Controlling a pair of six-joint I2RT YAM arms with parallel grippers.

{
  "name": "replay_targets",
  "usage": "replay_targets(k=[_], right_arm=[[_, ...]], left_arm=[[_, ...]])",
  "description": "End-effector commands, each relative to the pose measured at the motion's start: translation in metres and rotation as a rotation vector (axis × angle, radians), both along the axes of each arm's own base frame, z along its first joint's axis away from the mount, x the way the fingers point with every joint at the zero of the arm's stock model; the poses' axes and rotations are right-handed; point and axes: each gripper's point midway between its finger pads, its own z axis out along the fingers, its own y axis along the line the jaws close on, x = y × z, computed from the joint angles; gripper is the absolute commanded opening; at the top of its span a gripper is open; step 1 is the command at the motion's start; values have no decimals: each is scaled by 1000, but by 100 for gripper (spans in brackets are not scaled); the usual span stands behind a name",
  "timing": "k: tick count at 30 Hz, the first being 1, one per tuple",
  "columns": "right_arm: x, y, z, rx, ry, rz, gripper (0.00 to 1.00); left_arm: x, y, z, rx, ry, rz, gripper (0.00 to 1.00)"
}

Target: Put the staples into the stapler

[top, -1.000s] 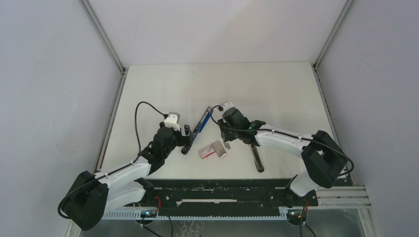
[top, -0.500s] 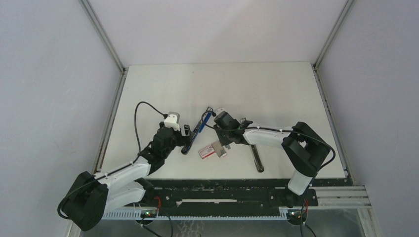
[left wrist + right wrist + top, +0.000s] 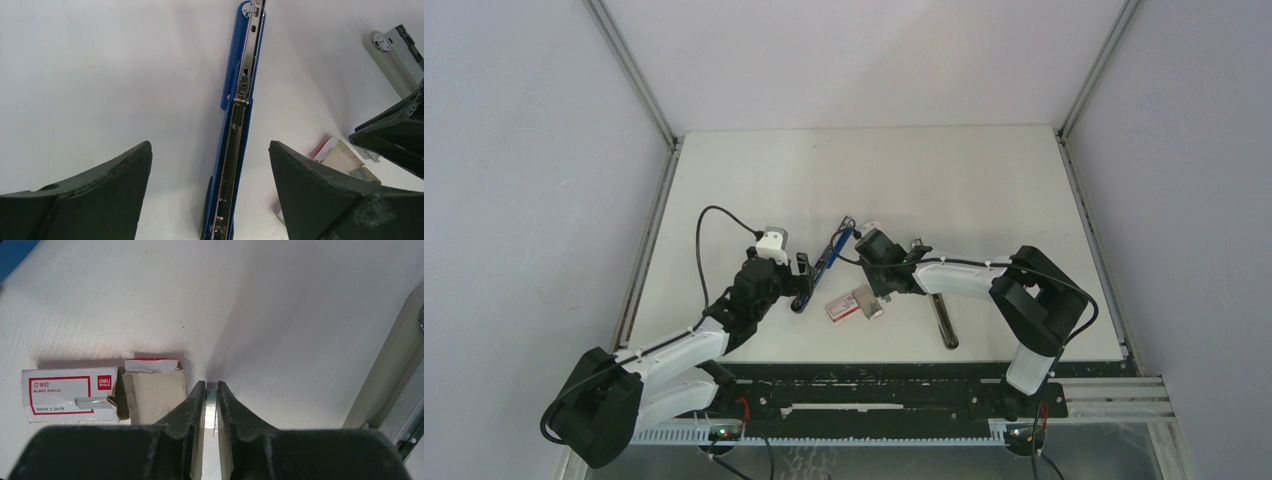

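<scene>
Staple strip (image 3: 211,407) points lengthwise out of right gripper (image 3: 211,386).

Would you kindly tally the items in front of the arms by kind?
Blue stapler: 1
Red-and-white staple box: 1
Grey cardboard tray: 1
Staple strip: 1
Black bar: 1
Total: 5

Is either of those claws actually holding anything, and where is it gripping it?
The right gripper pinches a thin silver staple strip by its long sides. The left gripper holds nothing.
</scene>
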Motion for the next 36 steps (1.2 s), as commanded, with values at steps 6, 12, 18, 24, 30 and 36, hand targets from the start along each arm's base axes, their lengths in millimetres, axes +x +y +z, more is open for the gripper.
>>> replay_targets(k=[6,12,18,24,30,36], right_arm=[[11,15,19,70,-20,4,5],[20,25,51,270,10,6,4],[34,25,59,441,75,-15,4],[43,30,49,521,126,-30,4],[50,38,39,600,176,-51,4],[59,36,29,652,213,-93,4]], left_arm=[[9,-6,28,-56,-70,9,91],[9,-5,29,-54,-74,12,91],[9,-6,29,-54,-74,11,91],[9,-5,29,-55,-74,12,91],[9,-5,29,-54,-73,12,91],[10,-5,29,-54,-74,12,91]])
